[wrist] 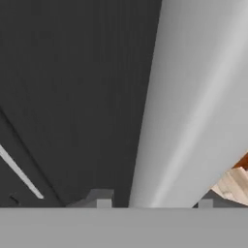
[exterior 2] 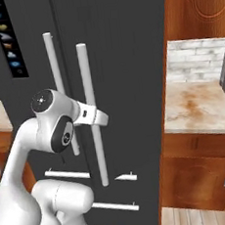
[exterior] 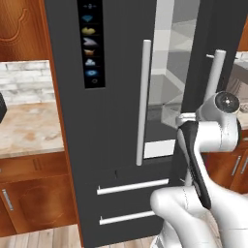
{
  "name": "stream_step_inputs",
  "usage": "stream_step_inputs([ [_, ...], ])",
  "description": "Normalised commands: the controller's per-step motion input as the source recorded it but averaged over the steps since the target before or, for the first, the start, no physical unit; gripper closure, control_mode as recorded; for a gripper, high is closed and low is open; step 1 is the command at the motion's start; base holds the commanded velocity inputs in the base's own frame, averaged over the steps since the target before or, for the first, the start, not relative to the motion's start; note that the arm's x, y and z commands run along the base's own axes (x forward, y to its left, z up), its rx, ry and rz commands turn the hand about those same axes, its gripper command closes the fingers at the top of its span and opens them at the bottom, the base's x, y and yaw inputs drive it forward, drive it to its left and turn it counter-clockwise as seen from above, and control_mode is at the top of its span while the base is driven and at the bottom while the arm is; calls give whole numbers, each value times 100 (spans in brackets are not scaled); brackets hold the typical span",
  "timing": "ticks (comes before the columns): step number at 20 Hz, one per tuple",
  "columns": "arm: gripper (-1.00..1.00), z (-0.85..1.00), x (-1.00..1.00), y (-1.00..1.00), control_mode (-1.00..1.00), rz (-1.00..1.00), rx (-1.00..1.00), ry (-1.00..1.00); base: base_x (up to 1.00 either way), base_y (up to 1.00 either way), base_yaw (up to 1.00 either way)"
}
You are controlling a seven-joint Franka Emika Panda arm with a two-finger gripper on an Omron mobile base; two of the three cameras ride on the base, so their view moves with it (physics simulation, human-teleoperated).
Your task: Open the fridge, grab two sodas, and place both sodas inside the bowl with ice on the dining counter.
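A: At the front of the tall dark grey fridge (exterior: 111,121), item one: its right-hand door, standing ajar. The left base view shows a gap with the white interior and clear shelves (exterior: 167,87) behind it.

B: Item two, the long white vertical bar handle (exterior 2: 91,111) of that door?

A: Logged. In the hand view the white bar (wrist: 193,106) runs up between the two grey finger tips, one tip on each side of it.

B: Gripper (wrist: 154,203) condition?

A: Narrow, jaws drawn in around the bar. Whether the pads actually press on it I cannot tell; the tips barely rise into view. In the right base view the white wrist sits right at the handle, around mid-height.

B: Other fittings?

A: Black icon panel (exterior: 90,41) on the left door, a second white bar handle (exterior: 143,104), two white drawer pulls (exterior: 131,186) below. Wood cabinets and a marbled wall counter (exterior 2: 197,105) stand to either side.

B: Sodas, bowl, dining counter?

A: None listed from these views. The cans are presumably somewhere inside; I cannot pick them out through the gap.

B: Step in hand, then?

A: Opening the fridge, early in the task by my reading. The next move, as I judge it, calls for a firm hold on the bar and a pull that follows the door's arc around its hinge until the shelves are reachable.
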Motion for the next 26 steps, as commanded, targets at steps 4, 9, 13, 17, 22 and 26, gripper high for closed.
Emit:
stream_step_inputs([
  [4, -100, 34, -83, 41, -100, -2, -11, 0, 0, 0, 0],
  [9, -100, 44, -29, 99, -100, 3, -23, 0, 0, 0, 0],
  [13, -100, 50, 22, 86, -100, 1, -17, 3, 0, 0, 0],
  [17, -100, 33, 84, 44, -100, -2, -13, 12, 0, 0, 0],
  [22, -100, 0, 100, 14, -100, -2, -9, 18, 0, 0, 0],
  [26, -100, 0, 97, 1, -100, -4, -11, 16, 0, 0, 0],
])
